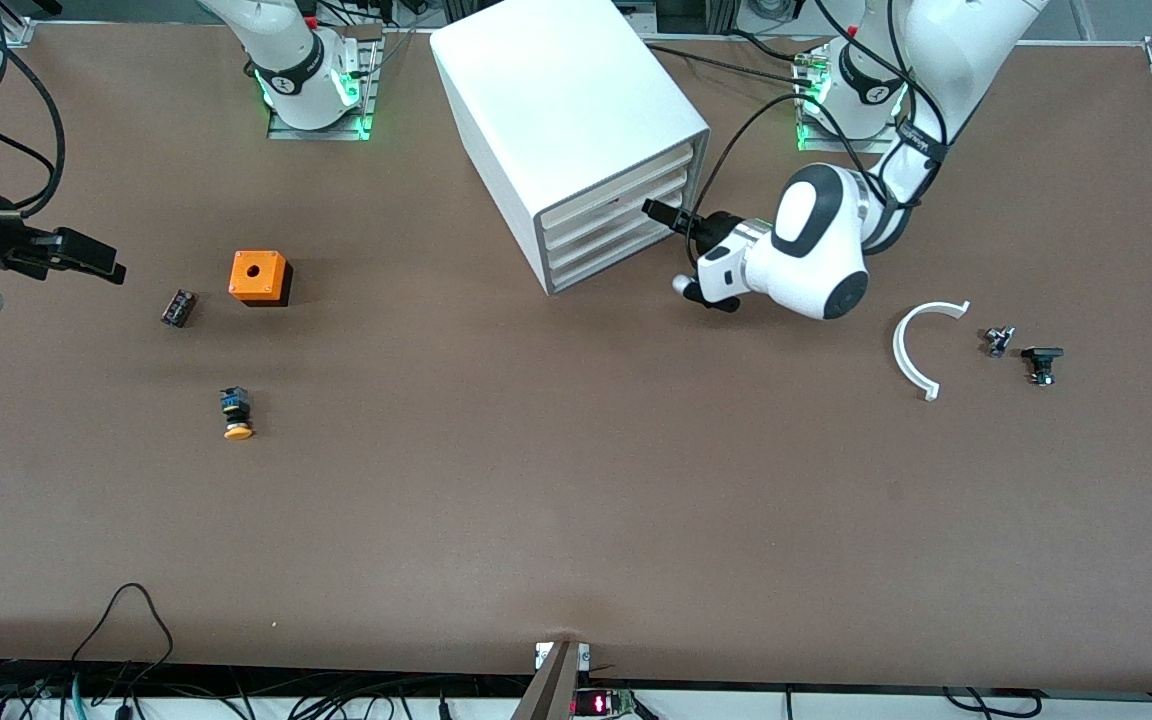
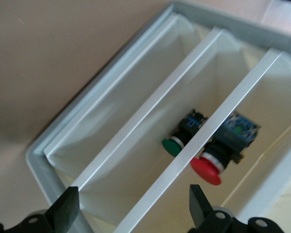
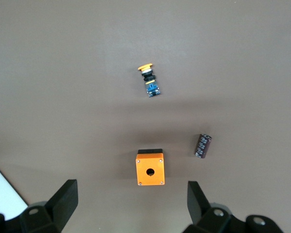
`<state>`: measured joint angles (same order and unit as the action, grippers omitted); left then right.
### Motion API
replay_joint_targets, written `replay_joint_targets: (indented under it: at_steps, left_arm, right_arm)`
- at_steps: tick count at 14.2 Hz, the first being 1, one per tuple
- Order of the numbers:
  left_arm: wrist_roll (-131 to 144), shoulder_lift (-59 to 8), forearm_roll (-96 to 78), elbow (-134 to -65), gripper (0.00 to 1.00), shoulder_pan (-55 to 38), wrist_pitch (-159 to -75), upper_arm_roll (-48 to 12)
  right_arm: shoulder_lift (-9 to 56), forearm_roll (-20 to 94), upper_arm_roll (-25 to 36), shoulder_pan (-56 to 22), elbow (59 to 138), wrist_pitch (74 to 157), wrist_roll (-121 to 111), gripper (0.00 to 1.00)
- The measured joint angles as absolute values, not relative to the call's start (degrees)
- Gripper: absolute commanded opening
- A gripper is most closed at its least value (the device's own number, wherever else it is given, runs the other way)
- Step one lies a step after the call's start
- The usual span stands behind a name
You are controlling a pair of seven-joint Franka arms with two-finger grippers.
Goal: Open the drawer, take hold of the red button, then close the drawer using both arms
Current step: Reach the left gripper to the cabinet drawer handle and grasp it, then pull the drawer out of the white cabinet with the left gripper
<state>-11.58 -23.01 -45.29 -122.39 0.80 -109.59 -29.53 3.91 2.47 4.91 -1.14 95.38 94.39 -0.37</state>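
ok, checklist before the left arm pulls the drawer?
1. Left gripper in front of the cabinet, jaws open: ok.
2. Drawers all shut, none pulled out: ok for a start.
3. Red button inside, visible through the drawer fronts in the left wrist view, with a green button in the neighbouring drawer: ok.
4. Jaws lined up on the red button's drawer lip: cannot tell.
5. Right gripper waits over the table by the orange cube, jaws open, nothing held: ok.
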Motion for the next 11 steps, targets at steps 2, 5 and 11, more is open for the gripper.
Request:
replay_joint_targets:
  at_steps: [2, 5, 11]
  left_arm:
    - [-12.17, -22.98, -46.68, -123.48, 0.86, 0.82, -110.02, -30.6]
    - [-12.47, -22.88, -48.01, -124.48, 0.22, 0.88, -112.13, -32.42]
    - [-14.81, -22.18, -48.7, -125.05, 0.0, 1.44, -113.55, -33.31]
  right_arm:
    - [3.94, 2.5, 4.92, -1.13, 95.37, 94.47, -0.37, 1.0]
    - [3.94, 2.52, 4.91, -1.14, 95.35, 94.5, -0.37, 1.0]
    - [4.03, 2.55, 4.91, -1.14, 95.33, 94.56, -0.38, 1.0]
